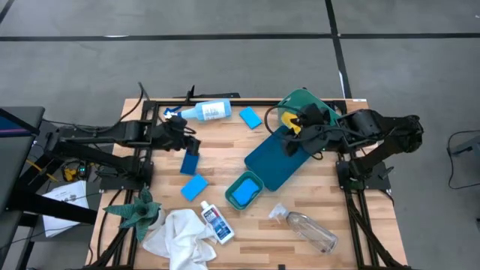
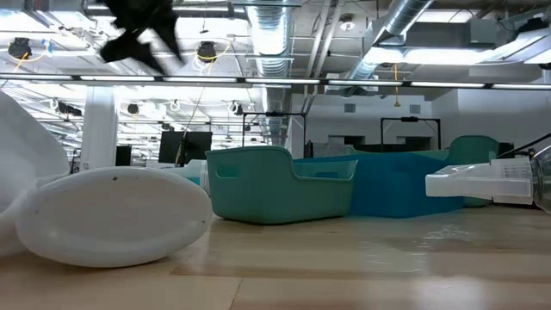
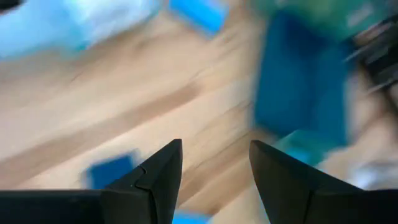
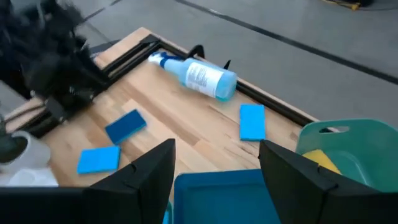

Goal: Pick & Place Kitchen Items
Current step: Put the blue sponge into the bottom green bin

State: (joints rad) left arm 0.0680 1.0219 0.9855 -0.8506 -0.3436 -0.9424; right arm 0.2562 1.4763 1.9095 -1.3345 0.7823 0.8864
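My left gripper (image 1: 195, 142) (image 3: 214, 146) is open and empty above the table, just beyond a dark blue sponge (image 1: 190, 162) (image 3: 112, 171). A second blue sponge (image 1: 194, 187) lies nearer. A third (image 1: 250, 117) lies by the light blue spray bottle (image 1: 206, 111) (image 4: 202, 78), which is on its side at the far edge. My right gripper (image 1: 289, 144) (image 4: 217, 146) is open and empty over the dark blue tray (image 1: 279, 161). A yellow pad (image 1: 289, 120) sits in the green bin (image 1: 304, 101). The small white bottle (image 1: 217, 223), white cloth (image 1: 180, 236) and clear bottle (image 1: 311, 231) lie near the front edge.
A small teal bin (image 1: 244, 190) (image 2: 280, 194) holding a blue sponge stands in the middle, beside the tray. A green spiky plant (image 1: 139, 212) stands at the front left. Black frame rails run along the table's left, far and right edges.
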